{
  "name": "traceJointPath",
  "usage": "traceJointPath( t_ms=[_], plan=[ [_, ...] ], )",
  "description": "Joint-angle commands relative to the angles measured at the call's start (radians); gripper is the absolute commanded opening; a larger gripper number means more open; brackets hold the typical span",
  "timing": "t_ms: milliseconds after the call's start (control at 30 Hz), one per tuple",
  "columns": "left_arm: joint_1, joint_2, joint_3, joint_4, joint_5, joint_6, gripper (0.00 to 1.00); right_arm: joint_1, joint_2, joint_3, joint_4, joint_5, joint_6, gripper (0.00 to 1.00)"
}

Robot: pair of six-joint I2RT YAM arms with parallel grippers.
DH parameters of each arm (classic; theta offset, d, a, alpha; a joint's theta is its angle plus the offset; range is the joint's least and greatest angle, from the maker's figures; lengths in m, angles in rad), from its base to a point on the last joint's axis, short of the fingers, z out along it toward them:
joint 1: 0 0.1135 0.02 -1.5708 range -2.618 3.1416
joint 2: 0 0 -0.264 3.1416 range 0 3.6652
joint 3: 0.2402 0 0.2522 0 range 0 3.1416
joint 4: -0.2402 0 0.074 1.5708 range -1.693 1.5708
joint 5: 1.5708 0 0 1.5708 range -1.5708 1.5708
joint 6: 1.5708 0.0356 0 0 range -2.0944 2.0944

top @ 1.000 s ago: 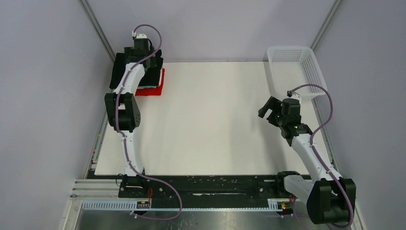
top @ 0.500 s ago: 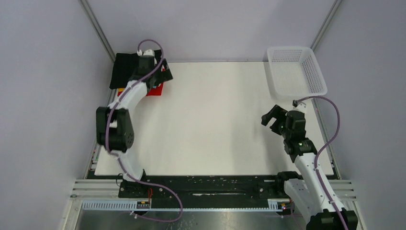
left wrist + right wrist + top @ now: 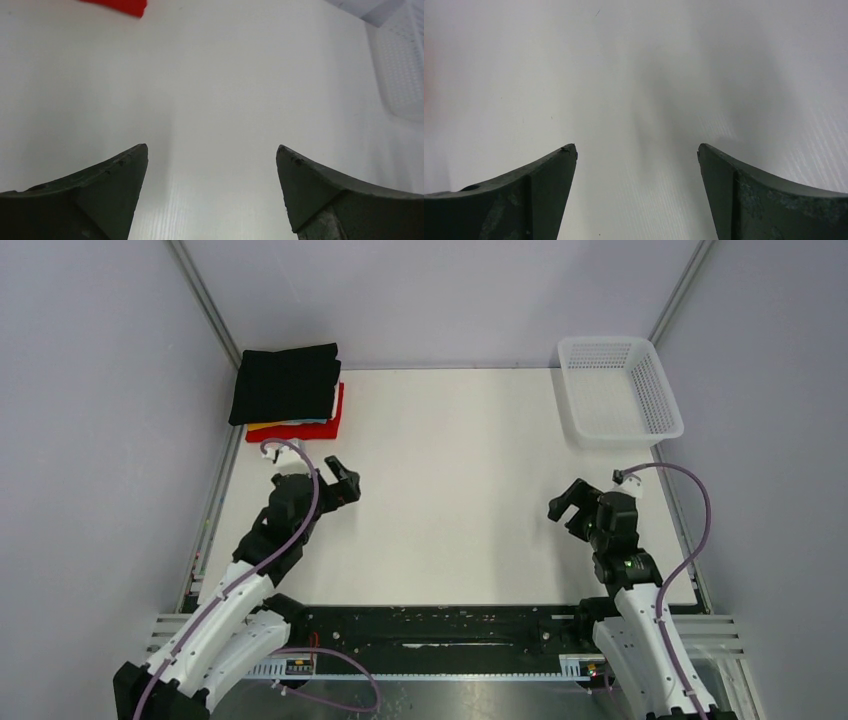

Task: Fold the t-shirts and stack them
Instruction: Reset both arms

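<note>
The white basket (image 3: 622,438) sits at one o'clock, the black t-shirt (image 3: 285,385) at eleven (long axis nine-to-three), while the left gripper (image 3: 212,147) and right gripper (image 3: 636,146) gape wide.

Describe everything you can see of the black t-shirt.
The black t-shirt is plain, soft-looking cloth, folded into a rough rectangle. It lies flat atop the stack at the table's far left corner, covering most of it; a red shirt's edge and an orange sliver show beneath its near side. Nothing else touches it.
</note>
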Motion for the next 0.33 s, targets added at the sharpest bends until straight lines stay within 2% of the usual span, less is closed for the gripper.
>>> traceJointPath(
  t_ms=[0, 300],
  plan=[
    [-0.004, -0.065, 0.003, -0.084, -0.135, -0.017, 0.99, -0.004, -0.042, -0.001, -0.029, 0.074, 0.006, 0.99],
    [-0.004, -0.122, 0.007, -0.134, -0.15, -0.011, 0.99, -0.002, -0.105, -0.022, -0.022, 0.082, 0.002, 0.99]
  ],
)
